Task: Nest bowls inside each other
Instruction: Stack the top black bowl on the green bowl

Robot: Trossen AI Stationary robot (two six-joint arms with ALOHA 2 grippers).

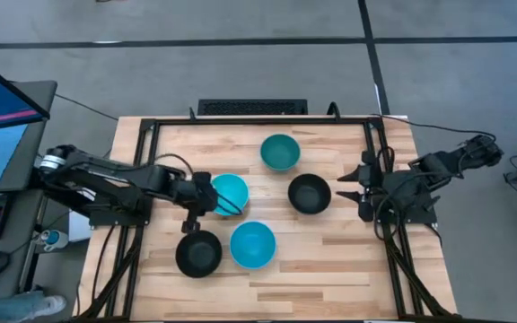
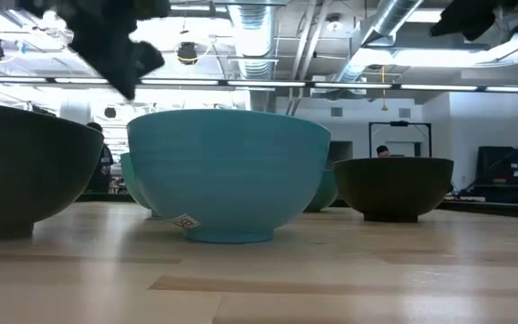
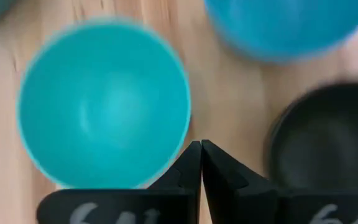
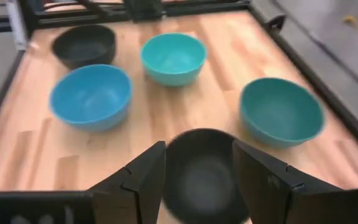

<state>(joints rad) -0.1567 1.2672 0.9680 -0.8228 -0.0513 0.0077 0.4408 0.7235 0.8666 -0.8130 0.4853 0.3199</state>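
Pale butcher-block wood forms the table [image 1: 330,256], framed by black rails, and all five bowls stand apart on it, none nested. At the left, the left gripper [image 1: 206,199] hangs over the near rim of a cyan bowl [image 1: 230,193]; its wrist camera shows the two dark fingers [image 3: 191,168] pressed tip to tip with nothing between them, just above that bowl's edge. Close around it sit a black bowl [image 1: 198,253] toward the front left corner and a second blue bowl [image 1: 253,245] beside that one, both near the cyan bowl but not touching it. Farther out, the teal-green bowl [image 1: 280,152] stands toward the back of the table, and another black bowl [image 1: 310,194] lies to the right of centre. Facing that black bowl from the right edge is the right gripper [image 1: 348,191], its fingers half open; from its wrist camera the black bowl shows in the gap between them, though the overhead view shows the tips short of its rim.
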